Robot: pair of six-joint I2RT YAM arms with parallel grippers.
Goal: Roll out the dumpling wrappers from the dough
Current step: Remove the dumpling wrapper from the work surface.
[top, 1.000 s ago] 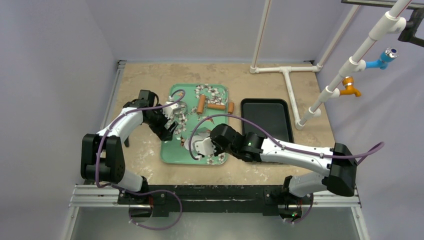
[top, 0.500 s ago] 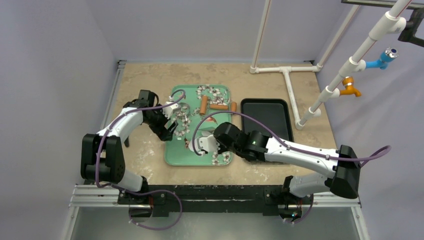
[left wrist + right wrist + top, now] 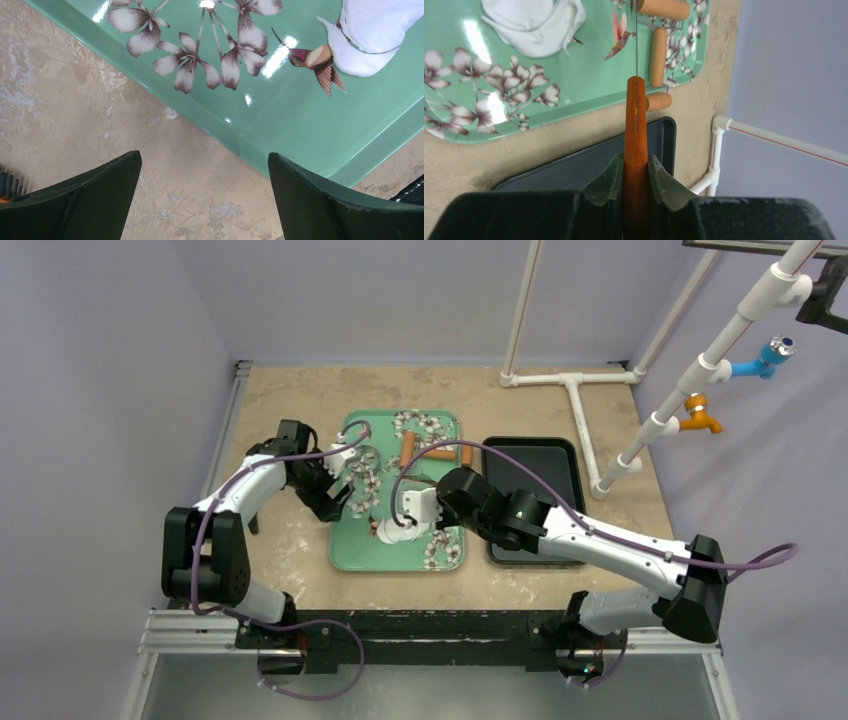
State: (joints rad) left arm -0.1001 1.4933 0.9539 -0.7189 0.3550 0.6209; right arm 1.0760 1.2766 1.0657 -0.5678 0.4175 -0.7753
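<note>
Right gripper (image 3: 636, 170) clamped on a wooden-handled blade (image 3: 635, 125); left gripper (image 3: 202, 160) spread wide apart.
The dough (image 3: 392, 530) is seen lying on the green tray (image 3: 385, 555), near the blade. The left gripper is held over the tray's left rim and the table (image 3: 290, 550). Wooden rollers (image 3: 437, 453) are noted at the far end.

Dough (image 3: 531, 22): cut off by top edge, ahead-left of orange-handled tool (image 3: 636, 115). Handle base: hidden inside right gripper (image 3: 636, 162).
</note>
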